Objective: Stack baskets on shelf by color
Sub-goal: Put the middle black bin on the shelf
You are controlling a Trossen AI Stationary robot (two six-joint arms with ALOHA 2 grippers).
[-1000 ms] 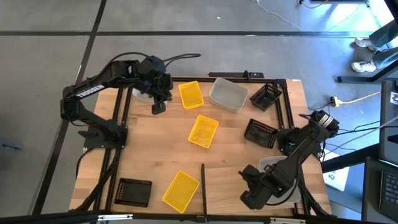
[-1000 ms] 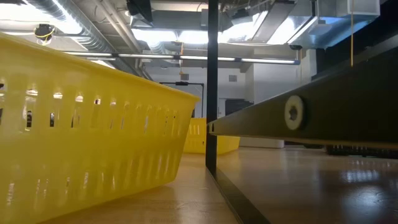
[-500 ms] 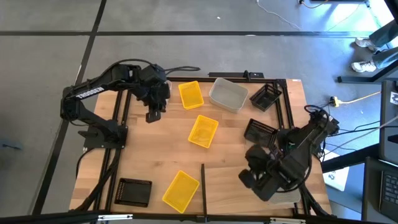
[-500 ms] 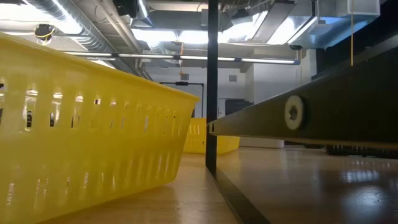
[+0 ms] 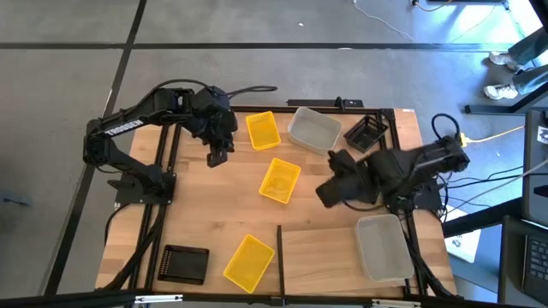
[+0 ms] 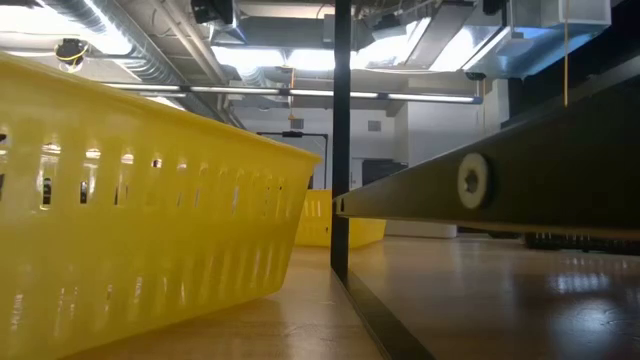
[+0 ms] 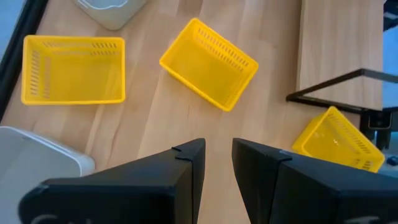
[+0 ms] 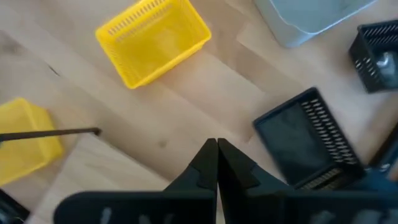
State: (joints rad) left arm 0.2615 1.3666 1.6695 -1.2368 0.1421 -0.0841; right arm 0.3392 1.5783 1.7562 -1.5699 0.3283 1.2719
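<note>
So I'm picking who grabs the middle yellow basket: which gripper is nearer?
Right. The right gripper sits just beside the middle yellow basket; the left gripper is farther off.

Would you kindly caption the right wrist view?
Shut right gripper above table between yellow basket and black basket.

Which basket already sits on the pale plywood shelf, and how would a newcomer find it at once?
In the high view, find the pale shelf, the lighter panel at the table's near right corner. At its right end lies a translucent grey-white basket, alone on the panel. The other grey-white basket in plain sight lies at the far edge on the darker planks, beside a yellow basket.
</note>
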